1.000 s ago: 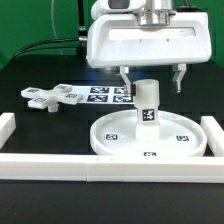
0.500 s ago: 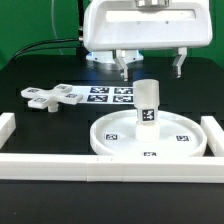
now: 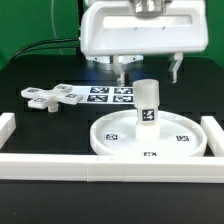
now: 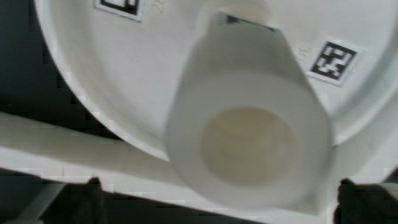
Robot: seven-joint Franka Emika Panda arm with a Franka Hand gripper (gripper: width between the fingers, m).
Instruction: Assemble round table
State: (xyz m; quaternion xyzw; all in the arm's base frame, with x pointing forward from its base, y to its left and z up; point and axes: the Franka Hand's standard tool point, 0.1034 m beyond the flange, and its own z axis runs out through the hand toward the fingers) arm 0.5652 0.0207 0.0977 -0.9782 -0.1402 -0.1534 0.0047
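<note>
The wide white rimmed disc (image 3: pixel 150 137) lies on the black table against the front rail. The short cylinder post (image 3: pixel 148 102) stands upright on its centre, with a square tag on its side. The cross-shaped flat piece (image 3: pixel 52 96) lies at the exterior view's left. My gripper (image 3: pixel 149 70) hangs above the post, open and empty, its fingertips (image 3: pixel 121 72) clear of the post's top. In the wrist view I look down on the post (image 4: pixel 249 135) and the disc (image 4: pixel 125 70); only the dark fingertips (image 4: pixel 80 192) show.
The marker board (image 3: pixel 108 94) lies behind the disc. Long white border rails run along the front (image 3: pixel 110 166) and both sides (image 3: pixel 6 128). A green wall and cables stand at the back.
My gripper has risen from around the post's top to above it, leaving the post standing on the disc. It has moved a little in the last half second.
</note>
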